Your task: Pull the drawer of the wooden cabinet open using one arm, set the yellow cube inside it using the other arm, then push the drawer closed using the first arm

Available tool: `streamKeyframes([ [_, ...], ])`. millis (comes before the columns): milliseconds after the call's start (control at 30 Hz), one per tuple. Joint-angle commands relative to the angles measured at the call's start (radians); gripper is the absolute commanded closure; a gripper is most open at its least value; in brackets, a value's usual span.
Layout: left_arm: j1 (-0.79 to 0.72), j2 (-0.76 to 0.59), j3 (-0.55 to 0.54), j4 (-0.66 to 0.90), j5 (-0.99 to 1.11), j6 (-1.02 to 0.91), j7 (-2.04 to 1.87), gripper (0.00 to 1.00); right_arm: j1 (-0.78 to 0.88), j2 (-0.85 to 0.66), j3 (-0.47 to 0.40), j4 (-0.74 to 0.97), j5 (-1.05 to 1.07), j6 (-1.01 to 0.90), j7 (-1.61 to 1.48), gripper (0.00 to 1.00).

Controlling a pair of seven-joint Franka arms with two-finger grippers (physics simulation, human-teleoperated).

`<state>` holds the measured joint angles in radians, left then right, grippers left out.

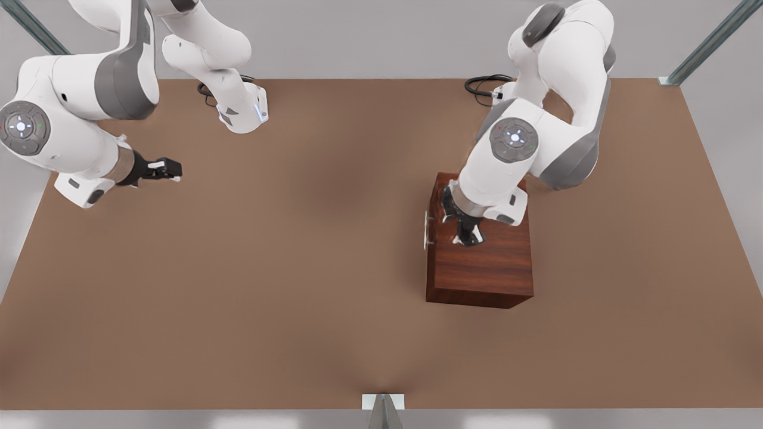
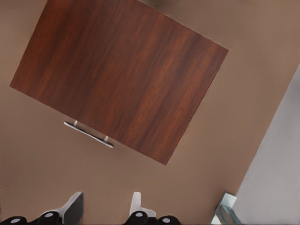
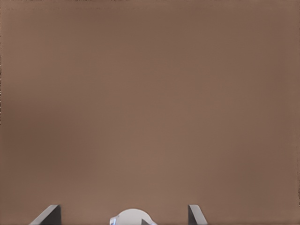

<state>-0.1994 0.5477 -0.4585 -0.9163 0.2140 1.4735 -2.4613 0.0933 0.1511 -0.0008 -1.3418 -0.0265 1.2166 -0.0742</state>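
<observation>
The wooden cabinet (image 1: 480, 262) stands on the brown desk (image 1: 268, 268) toward the front view's right, its drawer pushed in flush, the slim silver handle (image 1: 427, 229) on the side facing the front view's left. The left pincer (image 1: 468, 237) hangs above the cabinet top, near the handle edge, fingers (image 2: 74, 207) spread apart and grasping nothing. The right pincer (image 1: 170, 169) hovers over bare desk at the front view's far left, well apart from the cabinet, fingers (image 3: 49, 215) released wide.

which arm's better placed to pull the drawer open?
Left. The left gripper hangs open above the wooden cabinet, near the handle. The right gripper, also open, waits over bare table, far away.
</observation>
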Motion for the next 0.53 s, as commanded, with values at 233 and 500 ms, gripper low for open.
streamKeyframes([
  [233,0.072,-0.256,0.225,-0.200,-0.100,-0.440,2.621,0.00,0.006,-0.036,0.005,-0.008,-0.023,-0.005,0.129,0.00],
  [500,0.110,-0.261,0.218,-0.199,-0.150,-0.484,2.621,0.00,0.006,-0.044,0.005,-0.010,-0.023,0.000,0.123,0.00],
])
